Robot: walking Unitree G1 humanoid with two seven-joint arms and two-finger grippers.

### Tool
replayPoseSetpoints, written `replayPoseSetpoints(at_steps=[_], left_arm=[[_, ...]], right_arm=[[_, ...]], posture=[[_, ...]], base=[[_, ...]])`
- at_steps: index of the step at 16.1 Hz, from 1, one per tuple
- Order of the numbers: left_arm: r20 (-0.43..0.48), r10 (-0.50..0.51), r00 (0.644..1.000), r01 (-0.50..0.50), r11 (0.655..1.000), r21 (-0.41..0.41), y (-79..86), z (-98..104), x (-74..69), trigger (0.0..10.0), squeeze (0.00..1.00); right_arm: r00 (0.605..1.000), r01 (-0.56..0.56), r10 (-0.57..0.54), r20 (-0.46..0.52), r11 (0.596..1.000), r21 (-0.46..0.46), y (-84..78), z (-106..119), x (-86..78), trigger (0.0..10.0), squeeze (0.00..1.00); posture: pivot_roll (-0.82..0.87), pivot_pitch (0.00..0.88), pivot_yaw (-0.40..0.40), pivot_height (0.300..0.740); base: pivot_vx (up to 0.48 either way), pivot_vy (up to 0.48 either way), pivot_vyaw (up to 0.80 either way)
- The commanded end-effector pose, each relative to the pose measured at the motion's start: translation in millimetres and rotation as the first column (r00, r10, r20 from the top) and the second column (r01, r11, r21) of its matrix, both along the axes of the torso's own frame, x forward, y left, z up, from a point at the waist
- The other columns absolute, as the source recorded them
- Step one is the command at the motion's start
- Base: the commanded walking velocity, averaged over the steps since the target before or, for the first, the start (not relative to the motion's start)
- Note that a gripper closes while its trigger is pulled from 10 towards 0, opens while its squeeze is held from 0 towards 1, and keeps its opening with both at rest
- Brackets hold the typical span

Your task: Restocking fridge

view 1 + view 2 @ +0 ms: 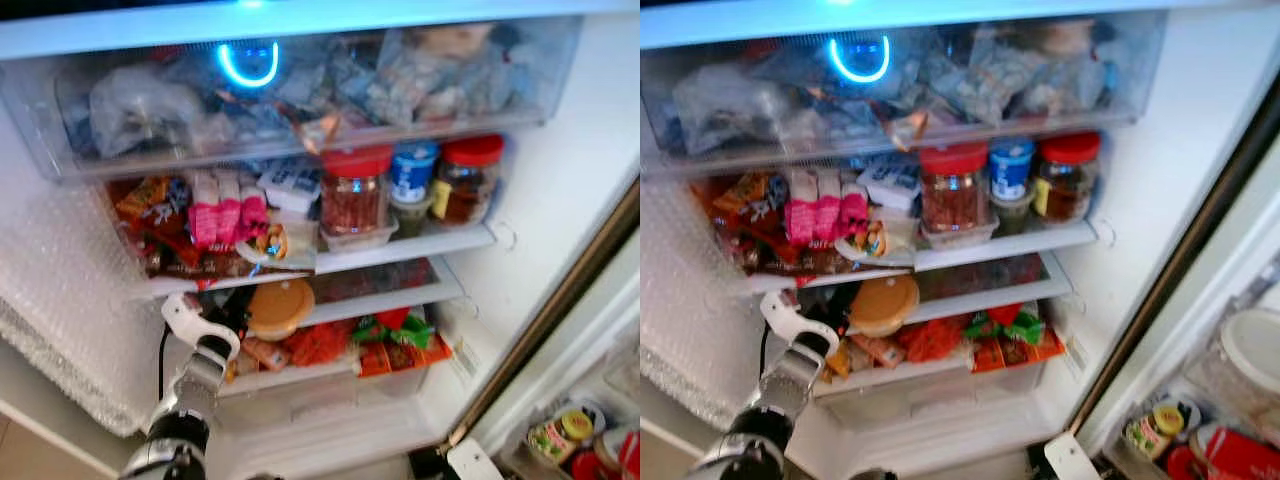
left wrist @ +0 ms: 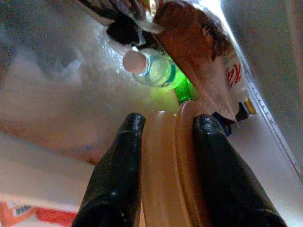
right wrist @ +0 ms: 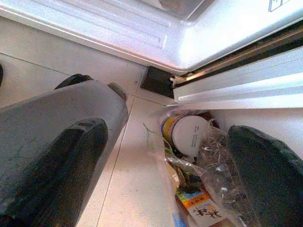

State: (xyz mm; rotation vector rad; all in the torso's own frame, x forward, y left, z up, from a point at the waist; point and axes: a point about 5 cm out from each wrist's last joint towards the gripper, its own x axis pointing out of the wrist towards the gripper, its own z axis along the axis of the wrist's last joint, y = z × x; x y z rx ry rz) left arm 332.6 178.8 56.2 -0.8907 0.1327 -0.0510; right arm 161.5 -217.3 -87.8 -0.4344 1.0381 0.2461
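- The left gripper [image 2: 163, 137] reaches into the open fridge [image 1: 560, 200], its 2 black fingers [image 2: 116, 165] pressed against either side of a round tan plastic lidded container [image 1: 279, 307].
- That container is held up in front of the narrow middle shelf [image 1: 400, 293], tilted, above orange and red snack packets [image 1: 320, 345].
- In the left wrist view, a green bottle with a pale cap [image 2: 154, 71] lies just beyond the container, beside a brown foil bag [image 2: 199, 56].
- 3 jars stand on the shelf above: a red-lidded glass jar [image 1: 354, 195], a blue-lidded tub [image 1: 412, 172] and another red-lidded jar [image 1: 466, 180].
- The right gripper [image 3: 165, 156] hangs low with its fingers spread wide apart, over a pale tiled floor [image 3: 128, 184] and a clear fridge-door bin of groceries [image 3: 194, 161].
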Motion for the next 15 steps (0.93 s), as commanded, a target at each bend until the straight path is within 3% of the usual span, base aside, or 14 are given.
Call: replayPoseSetpoints(at_steps=[1, 6, 13, 15], left_arm=[[-0.007, 0.007, 1.000, -0.007, 1.000, 0.018, -3.7, 1.5, 4.1, 10.0, 0.00], [-0.068, 0.051, 0.996, -0.047, 0.997, 0.063, -8.9, -0.9, 9.5, 10.0, 0.00], [-0.042, 0.103, 0.994, -0.103, 0.995, 0.012, -21.3, 10.5, 19.6, 10.0, 0.00], [-0.008, 0.135, 0.991, -0.135, 0.991, 0.012, -17.7, 19.7, 24.9, 10.0, 0.00]], right_arm=[[0.996, -0.011, 0.013, -0.092, 1.000, 0.021, 6.6, -10.8, -23.6, 10.0, 0.00], [0.996, -0.019, 0.021, -0.090, 1.000, 0.018, 3.6, -10.6, -25.2, 10.0, 0.00], [0.998, -0.009, 0.010, -0.068, 1.000, 0.011, -4.3, -10.4, -32.4, 10.0, 0.00], [0.997, -0.010, 0.011, -0.073, 1.000, 0.009, -7.0, -11.1, -37.3, 10.0, 0.00]], posture=[[-0.09, 0.031, 0.032, 0.652], [-0.12, 0.079, 0.026, 0.652], [-0.22, 0.176, 0.002, 0.652], [-0.24, 0.200, -0.013, 0.652]], base=[[0.000, 0.000, 0.00], [0.000, 0.000, 0.00], [0.000, 0.000, 0.00], [0.000, 0.000, 0.00]])
